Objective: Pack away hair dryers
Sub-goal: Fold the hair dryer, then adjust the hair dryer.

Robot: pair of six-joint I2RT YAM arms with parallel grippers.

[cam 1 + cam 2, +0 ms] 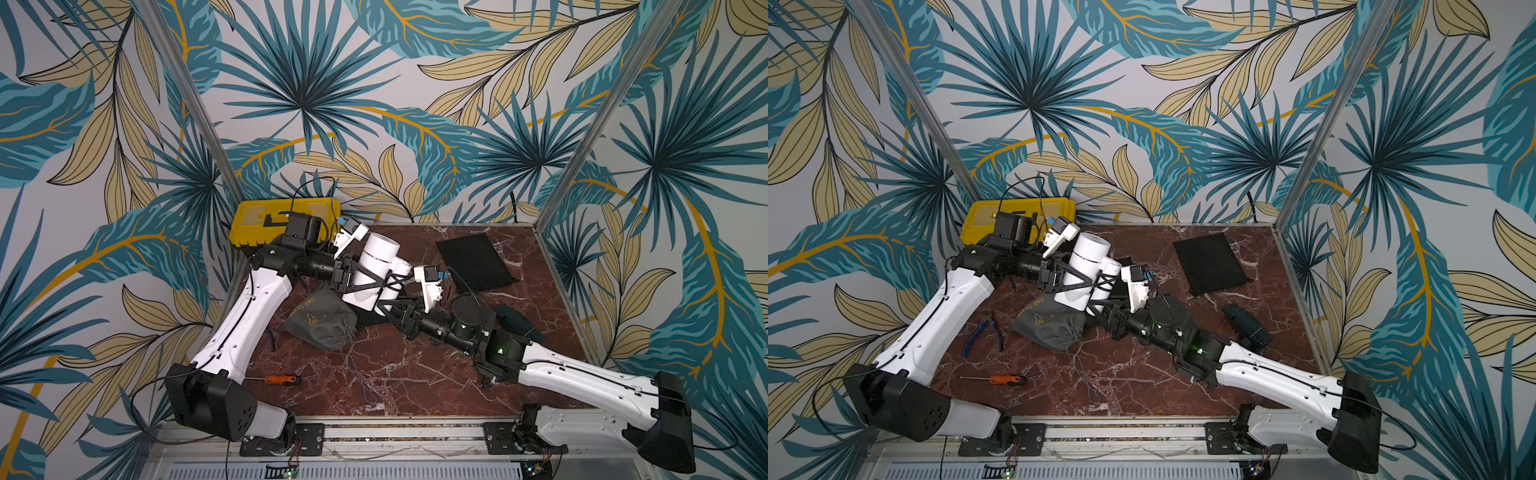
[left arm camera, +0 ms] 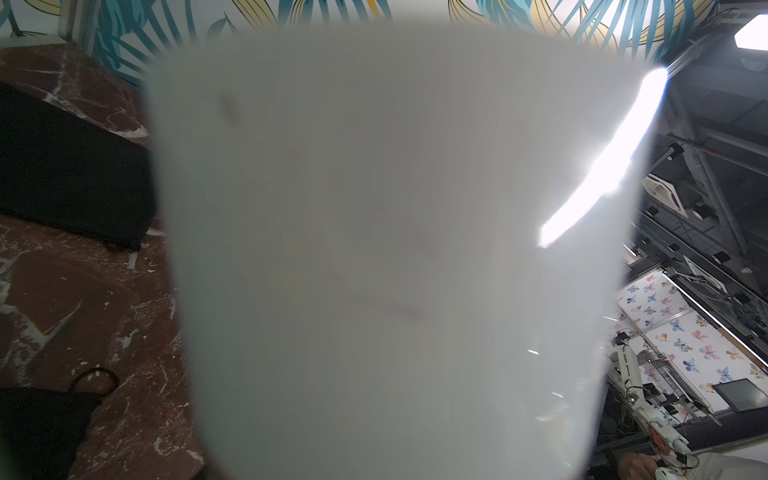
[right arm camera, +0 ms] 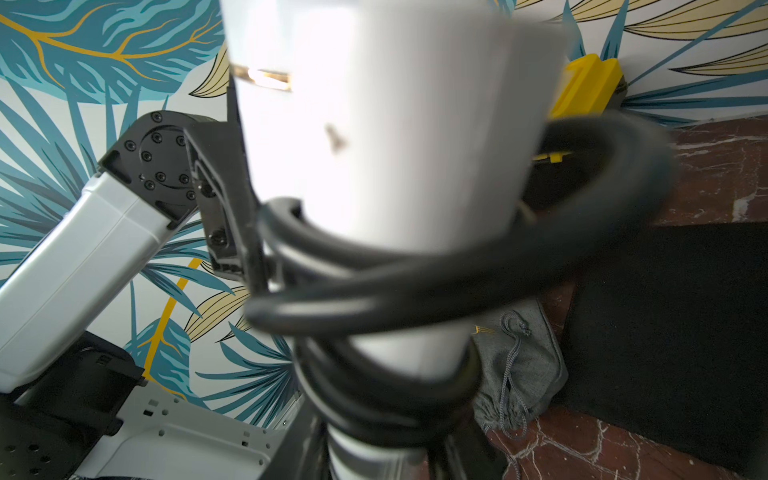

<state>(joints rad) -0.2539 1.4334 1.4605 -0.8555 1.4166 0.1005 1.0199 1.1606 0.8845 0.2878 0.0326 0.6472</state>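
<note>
A white hair dryer [image 1: 376, 264] [image 1: 1086, 264] is held above the table's middle by both arms. My left gripper [image 1: 368, 280] [image 1: 1077, 284] is shut across its wide barrel, which fills the left wrist view [image 2: 395, 249] and hides the jaws there. My right gripper [image 1: 390, 305] [image 1: 1102, 309] [image 3: 374, 453] is shut on the thinner handle, where a black cord [image 3: 415, 282] is coiled. A dark teal hair dryer [image 1: 519, 322] [image 1: 1246, 322] lies at the right, partly behind my right arm.
A grey drawstring pouch [image 1: 322, 322] [image 1: 1050, 328] lies just under the held dryer. A flat black pouch [image 1: 473, 262] [image 1: 1208, 262] lies at the back right. A yellow toolbox [image 1: 257, 224] stands back left. Blue pliers [image 1: 984, 330] and an orange-handled screwdriver [image 1: 282, 379] lie front left.
</note>
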